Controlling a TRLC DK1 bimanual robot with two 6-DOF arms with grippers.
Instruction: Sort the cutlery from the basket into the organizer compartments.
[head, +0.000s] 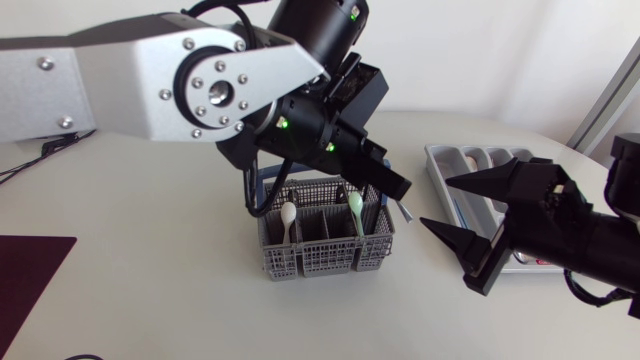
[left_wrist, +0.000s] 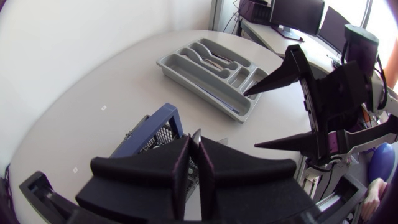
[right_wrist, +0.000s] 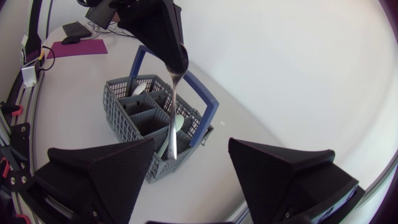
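A grey cutlery basket (head: 300, 262) (right_wrist: 118, 112) with a blue handle (left_wrist: 163, 122) stands mid-table. A white spoon (head: 288, 215) (right_wrist: 138, 89) and a green spoon (head: 355, 206) (right_wrist: 178, 122) stand in it. My left gripper (head: 398, 188) (left_wrist: 194, 146) (right_wrist: 177, 62) is above the basket's right side, shut on a slim metal piece of cutlery (right_wrist: 174, 106) that hangs down over the basket. The grey organizer (head: 440, 152) (left_wrist: 186, 71) lies to the right. My right gripper (head: 435, 203) (left_wrist: 252, 119) (right_wrist: 191, 146) is open between basket and organizer, holding nothing.
A dark red mat (head: 25, 275) lies at the table's front left. Some cutlery lies in the organizer's compartments. My right arm covers the organizer's near part in the head view.
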